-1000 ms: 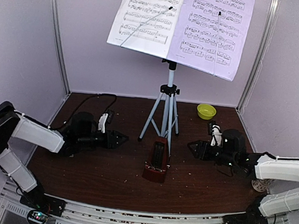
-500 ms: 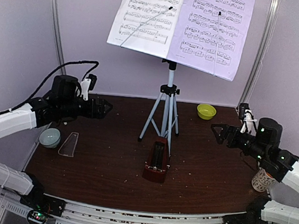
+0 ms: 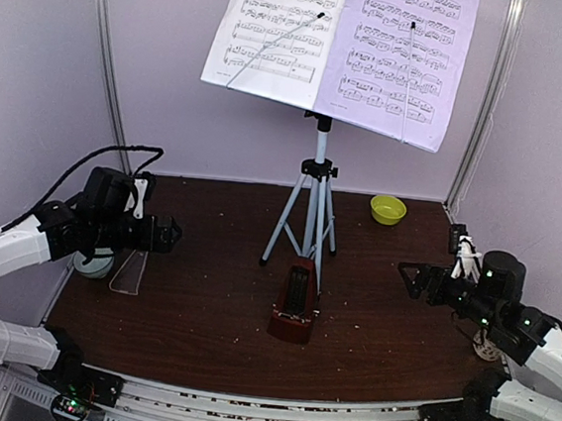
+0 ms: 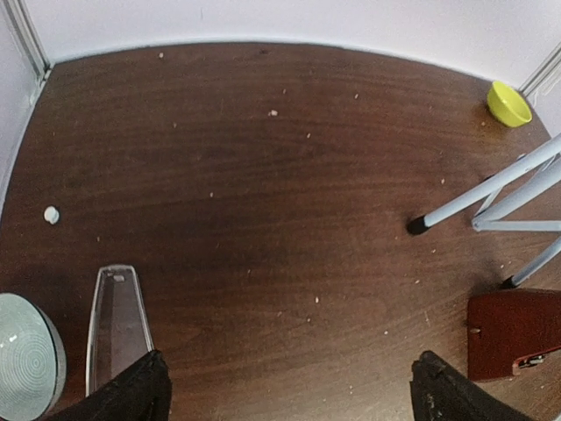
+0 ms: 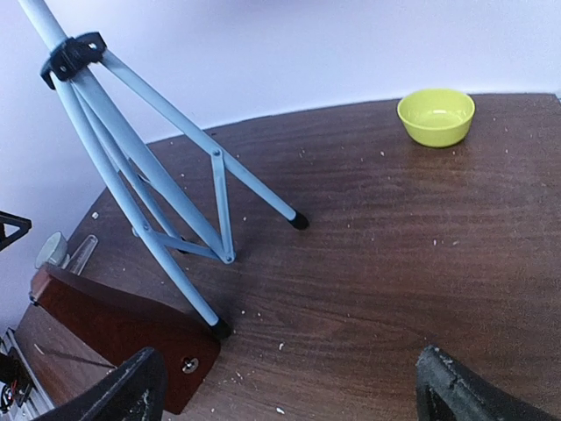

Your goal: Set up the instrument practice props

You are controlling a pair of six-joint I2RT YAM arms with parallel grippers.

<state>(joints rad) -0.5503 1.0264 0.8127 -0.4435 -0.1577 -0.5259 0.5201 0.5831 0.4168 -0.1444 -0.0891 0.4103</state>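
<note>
The light blue tripod music stand (image 3: 316,189) stands upright at the middle of the worktop (image 3: 201,317), toward its far edge, with 3 legs splayed. At its top, 2 printed sheet-music pages (image 3: 278,31) sit side by side, tilted, each crossed by a thin wire arm. The red-brown pyramid metronome (image 3: 295,306) stands upright just in front of the legs, uncovered. Its clear cover (image 4: 117,324) lies flat near the left edge.

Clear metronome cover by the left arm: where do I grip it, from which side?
Probably best to come from above with the left gripper, fingers across the two long walls of the clear cover near mid-length. It lies flat, long and narrow, tapering toward its far end. Mind the pale dish close on its left.
</note>
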